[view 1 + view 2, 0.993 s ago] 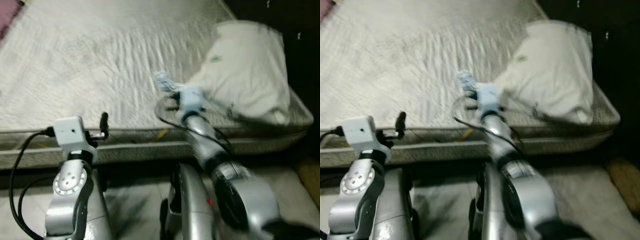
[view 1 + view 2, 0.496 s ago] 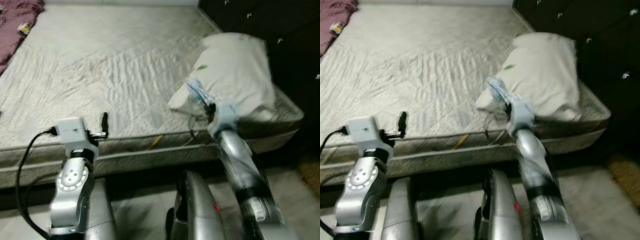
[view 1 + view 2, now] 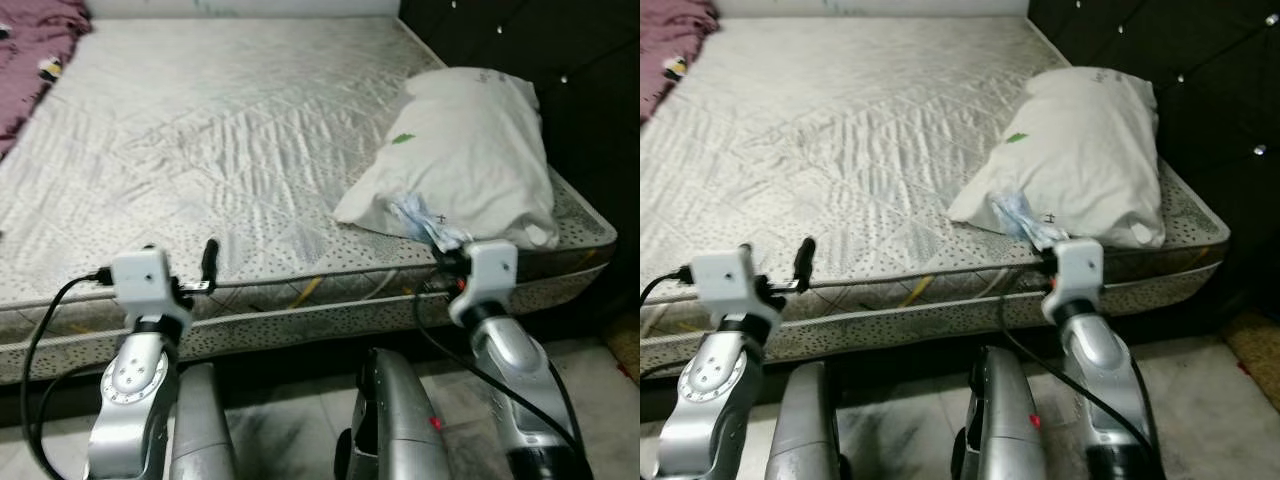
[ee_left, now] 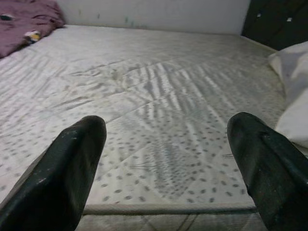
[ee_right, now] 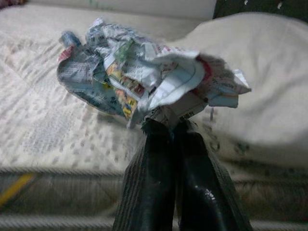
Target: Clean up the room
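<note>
Pinching one crumpled paper (image 5: 144, 79), right tool (image 5: 168, 130) nears one pillow (image 3: 475, 150).

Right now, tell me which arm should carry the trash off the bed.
Right. The right gripper is shut on the crumpled paper near the pillow. The left gripper hangs open over bare mattress, holding nothing.

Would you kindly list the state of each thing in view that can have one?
Right gripper: shut on the crumpled printed paper wad.
Crumpled printed paper wad: pinched, held off the bed beside the pillow.
Left gripper: open, empty, at the mattress edge.
White pillow: lying on the mattress corner.
Grey quilted mattress: bare.
</note>
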